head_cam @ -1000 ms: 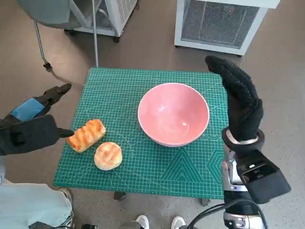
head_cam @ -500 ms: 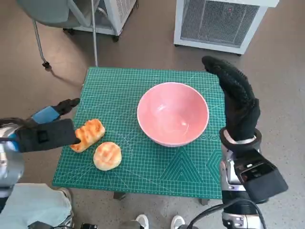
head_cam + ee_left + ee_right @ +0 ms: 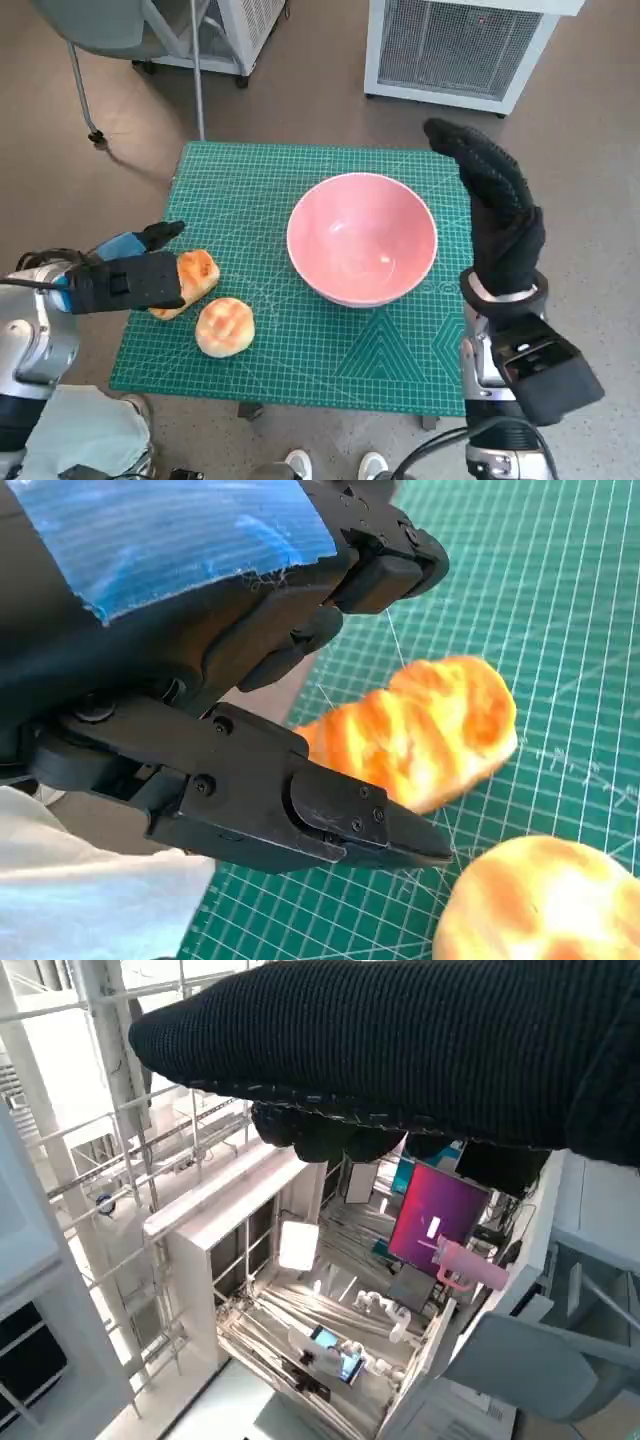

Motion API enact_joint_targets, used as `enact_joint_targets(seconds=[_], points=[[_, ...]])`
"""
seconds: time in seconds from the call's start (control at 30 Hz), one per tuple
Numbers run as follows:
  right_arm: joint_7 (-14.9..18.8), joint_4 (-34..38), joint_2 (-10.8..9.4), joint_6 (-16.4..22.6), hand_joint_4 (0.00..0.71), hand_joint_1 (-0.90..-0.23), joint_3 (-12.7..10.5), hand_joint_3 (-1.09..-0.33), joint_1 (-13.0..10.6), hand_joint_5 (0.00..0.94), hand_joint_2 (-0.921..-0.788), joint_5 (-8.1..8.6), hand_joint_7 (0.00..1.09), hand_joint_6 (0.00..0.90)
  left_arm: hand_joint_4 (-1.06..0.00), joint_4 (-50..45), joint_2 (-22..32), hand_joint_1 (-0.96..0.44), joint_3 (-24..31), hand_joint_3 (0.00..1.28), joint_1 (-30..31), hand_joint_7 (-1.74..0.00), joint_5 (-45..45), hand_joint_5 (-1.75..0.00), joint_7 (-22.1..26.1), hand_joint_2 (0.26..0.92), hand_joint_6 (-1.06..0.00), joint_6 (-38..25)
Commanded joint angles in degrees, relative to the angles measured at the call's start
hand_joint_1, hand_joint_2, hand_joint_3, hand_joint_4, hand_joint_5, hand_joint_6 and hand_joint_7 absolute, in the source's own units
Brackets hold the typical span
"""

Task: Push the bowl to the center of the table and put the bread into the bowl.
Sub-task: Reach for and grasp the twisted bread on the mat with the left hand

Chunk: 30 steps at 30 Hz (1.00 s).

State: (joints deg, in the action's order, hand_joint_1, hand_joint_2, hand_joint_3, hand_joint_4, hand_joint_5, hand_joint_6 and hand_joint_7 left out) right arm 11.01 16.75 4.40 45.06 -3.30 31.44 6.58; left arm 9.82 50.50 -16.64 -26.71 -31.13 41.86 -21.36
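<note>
Since a second ago, your left hand has come down towards the striped bread. It now lies over that loaf's outer end, fingers apart on either side; whether they touch the crust cannot be told, and nothing is held. The loaf has not shifted on the green mat, and the round bun sits just beside it as before. Your right hand stays upright and flat high above the table's right edge, clear of the pink bowl, holding nothing. The bowl sits near the table's middle. Judgement: pushing appears finished; you are entering the grasp on the bread.
</note>
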Motion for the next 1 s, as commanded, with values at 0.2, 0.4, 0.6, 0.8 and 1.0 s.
enact_joint_targets(seconds=[0.2, 0.4, 0.6, 0.8, 1.0], points=[[0.1, 0.6, -0.1, -0.4, 0.28, -0.485, 0.0, -0.809, -1.3, 0.016, -0.921, 0.13, 0.7, -0.001, -0.03, 7.6, -3.7, -0.28, -3.7, 0.01, -2.2, -0.01, -2.4, -0.01, -1.5, 0.744, -0.16, 3.3], [0.0, 0.5, -0.3, -0.6, 0.28, -0.487, 0.0, -0.808, -1.4, 0.016, -0.921, 0.17, 0.7, -0.001, -0.11, 15.7, -6.8, -0.28, -5.3, 0.01, -4.0, -0.03, -3.7, -0.04, -5.3, 0.751, -0.21, 7.0], [-0.2, 0.2, -0.6, -0.7, 0.279, -0.476, 0.1, -0.811, -1.6, 0.017, -0.921, -0.01, 0.7, -0.001, -0.31, 22.9, -9.3, -0.24, -6.2, 0.02, -4.3, -0.09, -4.2, -0.13, -11.2, 0.777, -0.33, 11.3], [-0.3, -0.3, -0.7, -0.8, 0.279, -0.472, 0.0, -0.813, -2.0, 0.017, -0.921, 0.02, 0.7, -0.001, -0.62, 26.1, -9.8, 0.15, -6.6, 0.03, -2.9, -0.53, -5.1, -0.99, -17.0, 0.873, -0.43, 16.3], [-0.5, -0.6, -0.8, -0.8, 0.279, -0.474, 0.0, -0.812, -2.4, 0.017, -0.921, -0.13, 0.7, -0.001, -0.72, 28.0, -9.2, 0.03, -6.5, 0.06, -1.8, -1.09, -5.2, -1.12, -22.5, 0.901, -0.62, 21.5]])
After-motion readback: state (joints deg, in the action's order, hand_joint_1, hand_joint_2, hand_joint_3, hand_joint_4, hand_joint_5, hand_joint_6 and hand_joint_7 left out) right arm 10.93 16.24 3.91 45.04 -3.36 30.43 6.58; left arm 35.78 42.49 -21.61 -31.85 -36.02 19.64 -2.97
